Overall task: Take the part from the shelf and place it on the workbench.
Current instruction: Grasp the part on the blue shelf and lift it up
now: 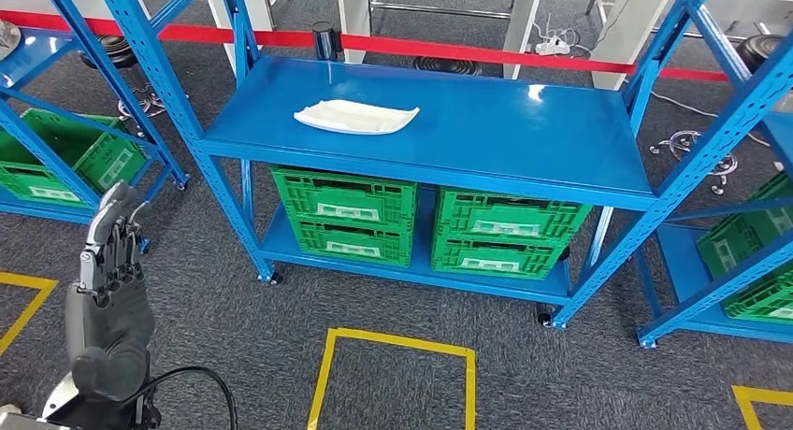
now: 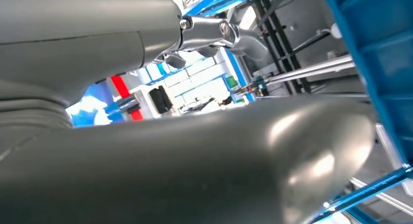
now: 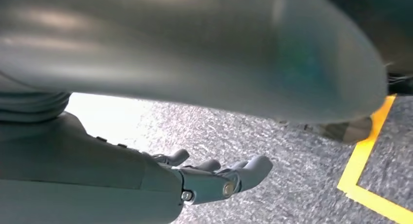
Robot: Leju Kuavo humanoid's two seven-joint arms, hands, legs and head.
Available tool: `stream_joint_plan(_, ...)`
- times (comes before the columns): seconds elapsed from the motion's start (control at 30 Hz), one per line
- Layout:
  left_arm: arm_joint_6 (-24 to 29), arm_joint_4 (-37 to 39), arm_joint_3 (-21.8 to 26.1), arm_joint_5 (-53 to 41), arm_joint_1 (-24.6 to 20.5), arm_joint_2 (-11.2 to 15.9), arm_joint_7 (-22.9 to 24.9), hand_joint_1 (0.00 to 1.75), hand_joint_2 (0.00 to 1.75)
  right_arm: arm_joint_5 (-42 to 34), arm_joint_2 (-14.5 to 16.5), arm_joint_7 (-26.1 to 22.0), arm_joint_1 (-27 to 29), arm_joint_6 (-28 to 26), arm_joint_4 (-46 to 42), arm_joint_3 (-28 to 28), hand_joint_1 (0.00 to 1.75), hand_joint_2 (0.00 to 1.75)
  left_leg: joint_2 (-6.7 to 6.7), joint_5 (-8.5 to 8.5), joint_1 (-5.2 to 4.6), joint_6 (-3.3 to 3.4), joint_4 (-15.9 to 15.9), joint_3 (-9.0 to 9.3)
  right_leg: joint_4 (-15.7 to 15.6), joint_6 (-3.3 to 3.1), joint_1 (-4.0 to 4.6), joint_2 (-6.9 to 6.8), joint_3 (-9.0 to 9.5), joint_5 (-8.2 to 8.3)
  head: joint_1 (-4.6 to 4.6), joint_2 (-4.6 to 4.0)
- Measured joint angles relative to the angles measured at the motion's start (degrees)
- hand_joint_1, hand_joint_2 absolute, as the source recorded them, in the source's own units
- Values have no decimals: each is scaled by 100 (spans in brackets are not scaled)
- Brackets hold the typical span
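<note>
1. Head view: A white part (image 1: pixel 356 117), flat and tray-like, is seen lying on the top board of the blue shelf (image 1: pixel 524 131), toward its left half and well apart from both robot hands. Four green crates (image 1: pixel 343 215) are stacked in two pairs on the lower board. More green crates (image 1: pixel 65 159) are stored in the neighbouring blue rack on the left, and others on the right. Yellow tape (image 1: pixel 397 348) is laid as a square outline on the grey carpet (image 1: pixel 234 308) in front of the shelf, and a red strip (image 1: pixel 449 51) is seen stretched above the floor behind it. The left robot hand (image 1: pixel 112 271) is raised at the lower left, its fingers extended and held close together, pointing up toward the shelf; nothing is held and nothing is touched.

2. Left wrist view: The thick grey thumb (image 2: pixel 219 160) and the grey cover of the left robot hand are shown very close and blurred. A darker finger (image 2: pixel 214 31) is stretched out above the thumb, with a gap between them and nothing gripped. Blue shelf framing (image 2: pixel 384 63) is visible beside the hand.

3. Right wrist view: The right robot hand (image 3: pixel 195 177) is seen over grey carpet (image 3: pixel 272 146), beside a corner of yellow tape (image 3: pixel 365 170). Its fingers (image 3: pixel 243 170) are loosely extended, slightly curled at the tips, and nothing is held.
</note>
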Motion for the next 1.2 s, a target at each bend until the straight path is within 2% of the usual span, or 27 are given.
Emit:
stream_joint_plan(0.03,3,0,21,-37,23,17,37,0,0,1,-1,-2,14,2,0,-1,0,0,-10,-31,-6,5,0,33,149,-7,7,2,-180,-1,4,0)
stream_joint_plan(0.07,6,0,50,-69,45,39,71,0,0,3,-1,-3,29,3,0,-2,0,0,-22,-67,-9,5,0,77,119,-20,13,3,-274,111,10,0)
stream_joint_plan(0.1,7,0,85,-91,60,60,97,0,0,6,-3,-5,39,5,0,-3,0,0,-32,-106,-11,-1,0,133,-109,-39,18,6,-266,343,17,0)
stream_joint_plan(0.13,7,1,120,-102,69,81,114,0,0,9,-4,-9,44,5,0,-3,0,0,-38,-150,-11,-11,-1,181,-474,-63,25,10,-182,650,25,0)
stream_joint_plan(0.17,6,5,151,-108,75,105,123,0,0,11,-8,-14,44,5,1,-4,0,0,-43,-196,-16,-29,6,236,-810,-90,41,15,-92,860,31,0)
stream_joint_plan(0.2,5,9,178,-111,81,127,133,0,0,12,-12,-20,40,7,1,-5,0,0,-50,-241,-21,-57,5,270,-1057,-119,59,20,-17,936,34,0)
stream_joint_plan(0.23,4,13,199,-116,87,145,141,0,0,13,-15,-26,38,8,2,-6,0,0,-55,-276,-23,-92,-5,296,-1193,-153,79,24,27,935,38,0)
stream_joint_plan(0.3,3,16,233,-140,99,178,154,0,0,16,-18,-31,41,10,2,-7,0,0,-64,-273,-28,-182,36,345,-1247,-238,88,31,82,883,43,0)
stream_joint_plan(0.37,0,17,277,-192,111,233,180,0,0,29,-19,-41,46,10,2,-7,0,0,-39,-323,-28,-259,200,359,-1298,-322,59,26,200,989,33,0)
stream_joint_plan(0.4,-4,22,308,-237,118,274,211,0,0,38,-19,-50,42,9,2,-7,0,0,-23,-431,-23,-288,384,279,-1306,-349,47,21,254,994,16,0)
stream_joint_plan(0.43,-12,32,341,-286,130,309,252,0,0,48,-19,-60,37,8,2,-7,0,0,-5,-578,-13,-310,664,120,-1309,-367,42,17,290,979,-5,0)
stream_joint_plan(0.5,-39,75,415,-423,160,372,351,0,0,64,-21,-75,34,5,2,-8,0,0,7,-871,3,-342,1335,-329,-1306,-378,42,17,325,922,-36,0)
stream_joint_plan(0.53,-54,109,448,-508,174,401,409,0,0,71,-21,-80,37,6,2,-9,0,0,10,-911,10,-350,1528,-499,-1305,-375,42,17,350,892,-42,0)
stream_joint_plan(0.57,-66,156,484,-614,180,443,482,0,0,80,-21,-85,41,8,2,-10,0,0,15,-821,15,-354,1524,-576,-1303,-368,41,17,388,859,-45,0)
stream_joint_plan(0.6,-74,209,523,-735,179,492,569,0,0,92,-21,-90,42,9,2,-11,0,0,23,-610,19,-352,1307,-546,-1303,-360,39,17,436,823,-49,0)
stream_joint_plan(0.63,-79,268,570,-865,175,546,664,0,0,105,-21,-95,42,11,2,-11,0,0,35,-319,22,-345,926,-433,-1304,-347,37,18,493,785,-54,0)
stream_joint_plan(0.67,-88,332,623,-988,170,600,754,0,0,119,-21,-99,42,14,2,-11,0,0,52,-113,17,-332,566,-315,-1307,-328,36,19,542,750,-57,0)
stream_joint_plan(0.73,-115,458,719,-1178,160,682,894,0,0,139,-24,-99,36,17,2,-11,0,0,89,-35,-10,-271,146,-183,-1327,-262,39,20,591,698,-73,0)
stream_joint_plan(0.8,-142,560,789,-1284,156,740,954,0,0,151,-28,-97,37,19,2,-12,0,0,93,-75,-22,-168,102,-161,-1294,-178,48,18,617,696,-76,0)
stream_joint_plan(0.87,-161,626,836,-1325,149,773,970,0,0,157,-33,-97,34,20,2,-13,0,0,74,9,-4,-83,64,-69,-1157,-112,48,19,624,654,-60,0)
stream_joint_plan(0.93,-173,677,855,-1333,120,789,977,0,0,152,-35,-98,18,21,2,-14,0,0,70,-13,3,-28,45,10,-754,-71,42,25,407,438,-38,0)
stream_joint_plan(1.0,-182,735,857,-1342,90,799,979,0,0,138,-34,-96,19,21,2,-17,0,0,66,-54,-10,9,46,37,-92,-54,42,29,-44,159,-21,0)
stream_joint_plan(1.03,-189,770,857,-1346,78,803,978,0,0,131,-34,-95,28,20,2,-22,0,0,59,-80,-19,17,47,56,151,-55,44,29,-249,108,-17,0)
stream_joint_plan(1.07,-197,804,857,-1345,61,810,975,0,0,127,-34,-95,39,17,2,-28,0,0,50,-110,-25,19,47,86,214,-63,46,29,-370,170,-15,0)
stream_joint_plan(1.1,-205,838,856,-1337,37,820,966,0,0,125,-34,-96,46,15,2,-34,0,0,40,-144,-30,15,47,129,72,-77,50,29,-389,352,-10,0)
stream_joint_plan(1.17,-214,888,854,-1316,-26,845,940,0,0,127,-37,-105,50,10,2,-44,0,0,33,-223,-32,-5,43,227,-626,-128,70,30,-187,876,-1,0)
stream_joint_plan(1.2,-211,909,852,-1308,-55,854,924,0,0,133,-40,-109,46,10,3,-49,0,0,30,-260,-33,-27,38,261,-928,-157,91,29,-94,978,0,0)
